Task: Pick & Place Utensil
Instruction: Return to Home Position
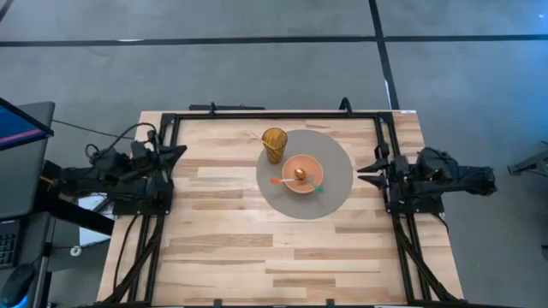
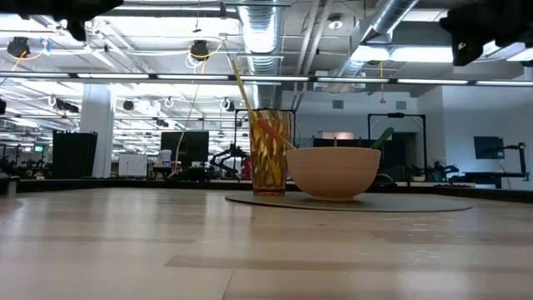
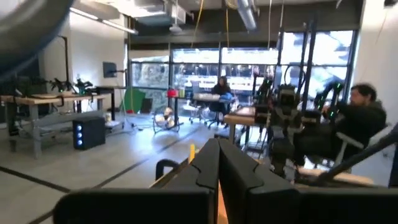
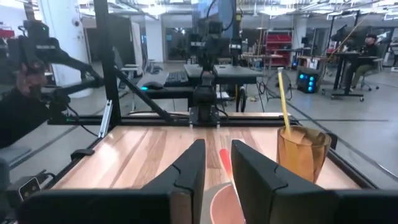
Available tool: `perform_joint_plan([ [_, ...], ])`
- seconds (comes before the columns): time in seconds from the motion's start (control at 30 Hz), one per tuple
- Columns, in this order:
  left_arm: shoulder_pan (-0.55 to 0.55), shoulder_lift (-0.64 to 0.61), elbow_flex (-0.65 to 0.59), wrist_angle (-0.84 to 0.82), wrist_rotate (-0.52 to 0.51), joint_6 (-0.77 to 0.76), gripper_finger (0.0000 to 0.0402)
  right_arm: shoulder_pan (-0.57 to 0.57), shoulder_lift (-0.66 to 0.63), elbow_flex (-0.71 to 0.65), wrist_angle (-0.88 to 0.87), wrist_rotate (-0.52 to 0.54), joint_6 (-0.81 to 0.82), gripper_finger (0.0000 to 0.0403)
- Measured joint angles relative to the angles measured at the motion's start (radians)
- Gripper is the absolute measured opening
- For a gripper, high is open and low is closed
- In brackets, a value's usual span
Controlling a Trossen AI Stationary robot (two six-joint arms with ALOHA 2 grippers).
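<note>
A peach bowl stands on a round grey mat right of the table's middle. A thin utensil with an orange end and another with a green end lie across the bowl's rim. Something golden sits inside the bowl. An amber glass with a yellow straw stands on the mat's far-left part. In the low view the bowl and glass stand side by side. My left gripper waits shut at the table's left edge. My right gripper waits open at the right edge, facing the bowl and glass.
A black frame rail runs along the table's far edge and down both sides. Bare wood stretches between the mat and the near edge. A monitor stands off the table's left. A seated person shows in the room beyond.
</note>
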Motion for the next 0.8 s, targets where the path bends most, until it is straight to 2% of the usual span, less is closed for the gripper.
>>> perform_joint_plan([
  [0.1,0.000,0.004,-0.004,-0.068,0.011,-0.008,0.0007,0.001,0.002,-0.022,-0.011,0.000,0.000,0.0072],
  [0.33,0.000,0.032,-0.059,-0.093,0.106,-0.062,0.0006,-0.011,0.001,-0.080,0.019,0.019,-0.008,0.0072],
  [0.6,0.000,0.023,-0.242,0.070,0.121,-0.112,0.0006,-0.020,0.001,-0.183,0.122,-0.017,-0.018,0.0072],
  [0.7,0.000,0.023,-0.288,0.164,0.122,-0.112,0.0008,-0.020,0.001,-0.203,0.156,-0.025,-0.034,0.0072],
  [0.8,0.000,0.018,-0.312,0.190,0.121,-0.118,0.0008,-0.020,0.001,-0.212,0.157,-0.024,-0.035,0.0072],
])
